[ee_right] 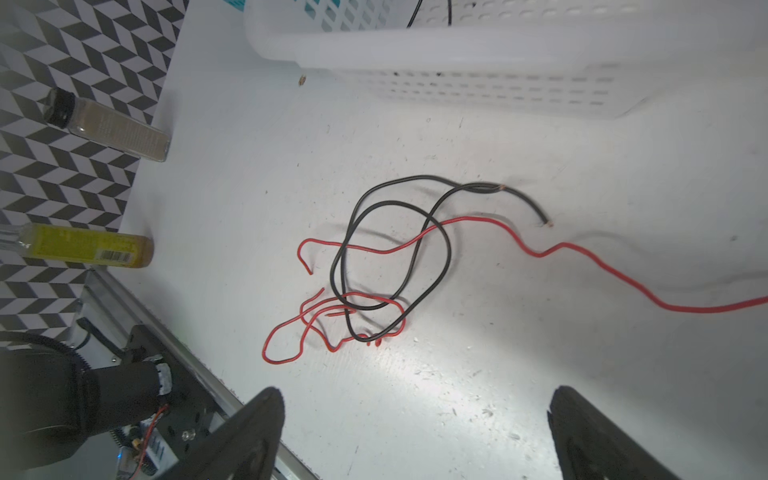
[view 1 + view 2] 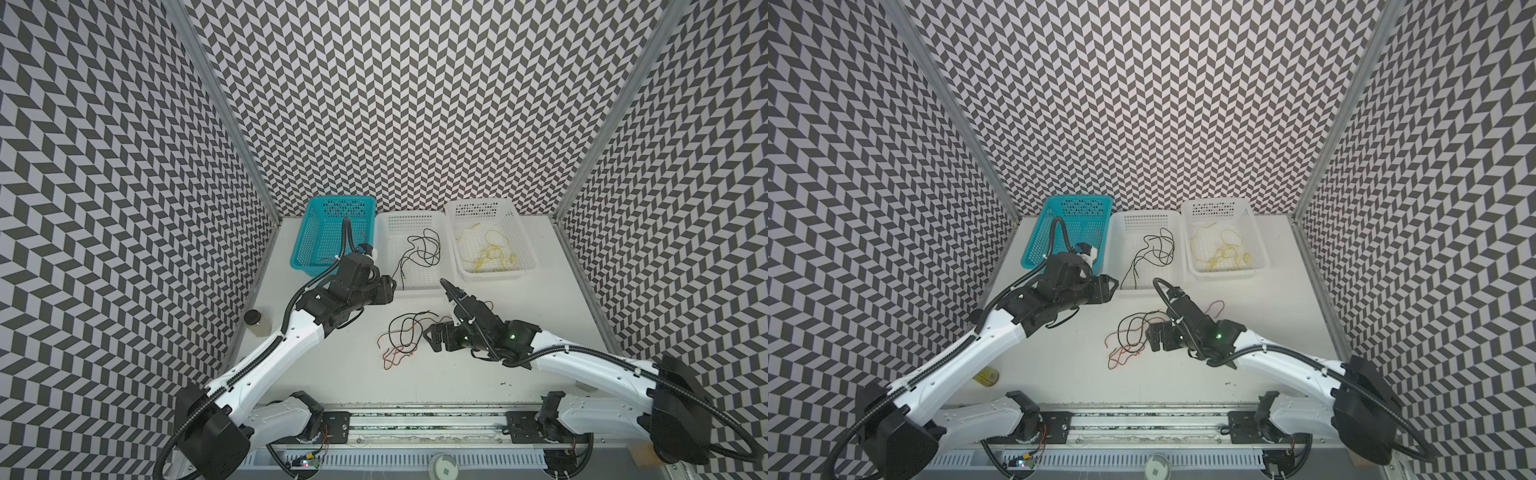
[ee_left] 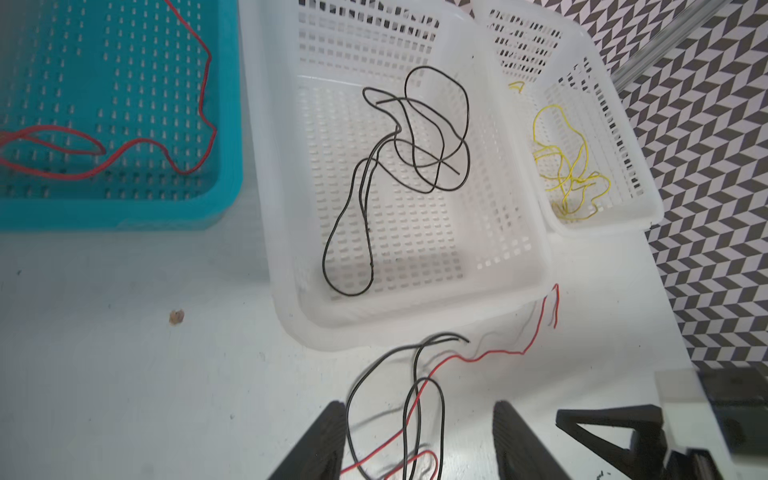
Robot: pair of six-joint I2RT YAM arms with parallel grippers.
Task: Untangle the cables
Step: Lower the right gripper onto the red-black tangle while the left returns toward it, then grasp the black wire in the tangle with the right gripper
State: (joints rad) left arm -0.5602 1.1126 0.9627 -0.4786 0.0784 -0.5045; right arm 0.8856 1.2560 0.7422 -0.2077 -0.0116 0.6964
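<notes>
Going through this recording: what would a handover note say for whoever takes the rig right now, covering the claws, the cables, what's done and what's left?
Left claw: open, holding nothing, near the front of the middle white basket.
Right claw: open wide, holding nothing, beside the tangle of red and black cables on the table.
Done: red cable lies in the teal basket, black cables in the middle white basket, yellow cables in the right white basket.
Left: separate the tangle, then probably red to teal and black to middle.
</notes>
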